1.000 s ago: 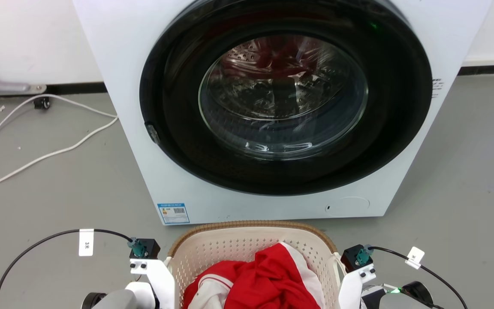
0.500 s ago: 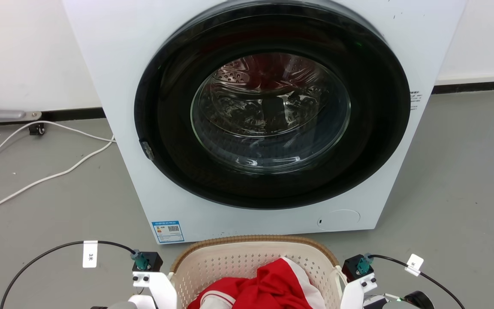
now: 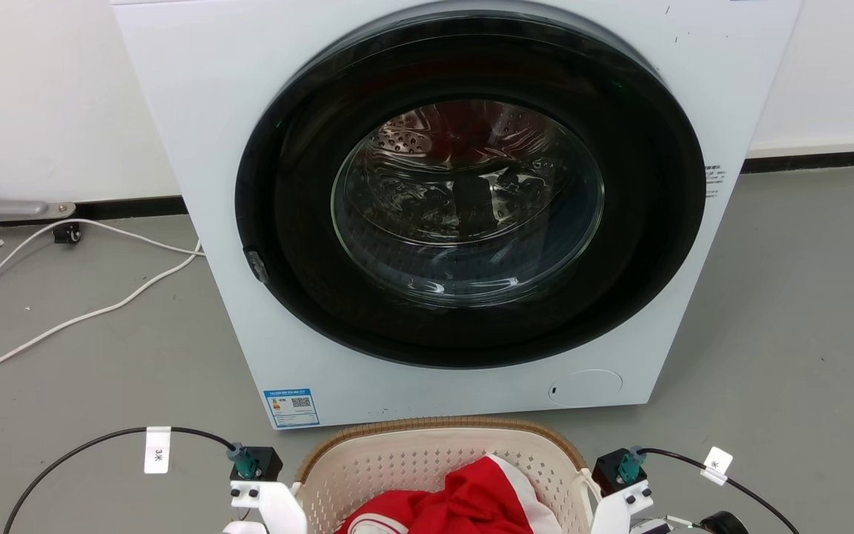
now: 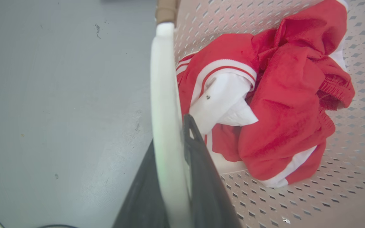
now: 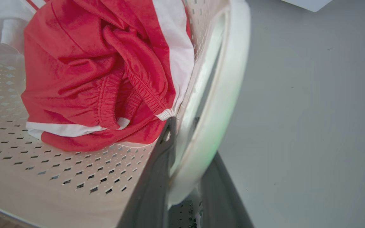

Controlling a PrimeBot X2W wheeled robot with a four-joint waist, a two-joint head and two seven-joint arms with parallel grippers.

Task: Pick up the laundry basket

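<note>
Both handles of the basket (image 3: pixel 412 460) are clamped: left gripper (image 4: pixel 169 133) at nine o'clock, right gripper (image 5: pixel 192 139) at three; washer (image 3: pixel 197 148) at twelve.

Washing machine (image 3: pixel 197 148), cables (image 3: pixel 129 301) on grey floor (image 3: pixel 805 334)

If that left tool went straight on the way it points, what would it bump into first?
The left tool straddles the white handle of the laundry basket. Going straight on, its inner finger would probably press into the red-and-white clothing first; depth is hard to judge.
</note>
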